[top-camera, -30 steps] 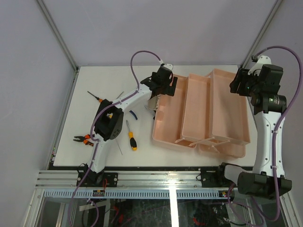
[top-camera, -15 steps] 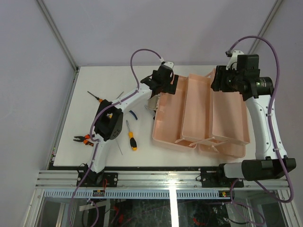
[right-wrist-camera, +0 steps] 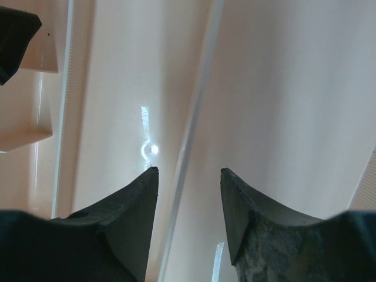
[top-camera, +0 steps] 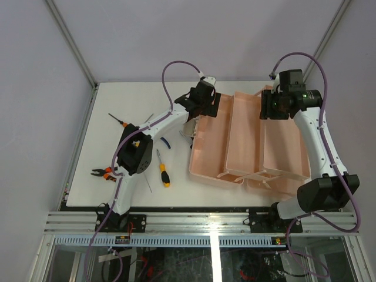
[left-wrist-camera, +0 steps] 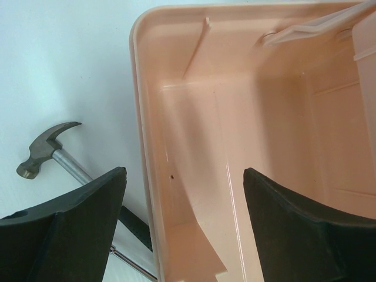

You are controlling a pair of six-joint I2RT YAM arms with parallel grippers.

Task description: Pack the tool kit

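Note:
The salmon-pink toolbox (top-camera: pixel 209 150) lies open on the white table, its trays fanned out to the right. My left gripper (top-camera: pixel 198 109) hangs open over the box's left wall; in the left wrist view that wall (left-wrist-camera: pixel 141 147) runs up between the wide-apart fingers (left-wrist-camera: pixel 88 217). The small hammer (left-wrist-camera: pixel 59 155) lies on the table just outside this wall. My right gripper (top-camera: pixel 270 109) is open over the divide between the middle and right trays, and a tray rim (right-wrist-camera: pixel 197 111) passes between its fingertips (right-wrist-camera: pixel 189 170) without touching them. Neither gripper holds anything.
A yellow-black screwdriver (top-camera: pixel 163 171) lies left of the box. Orange-handled pliers (top-camera: pixel 103 173) sit near the table's left front edge, and an orange screwdriver (top-camera: pixel 117 120) lies at the far left. A small blue piece (top-camera: pixel 166 142) rests beside the left arm.
The right arm has swung in from the right edge to above the trays, its jaws narrowing slightly. The left arm has stayed over the box's left wall.

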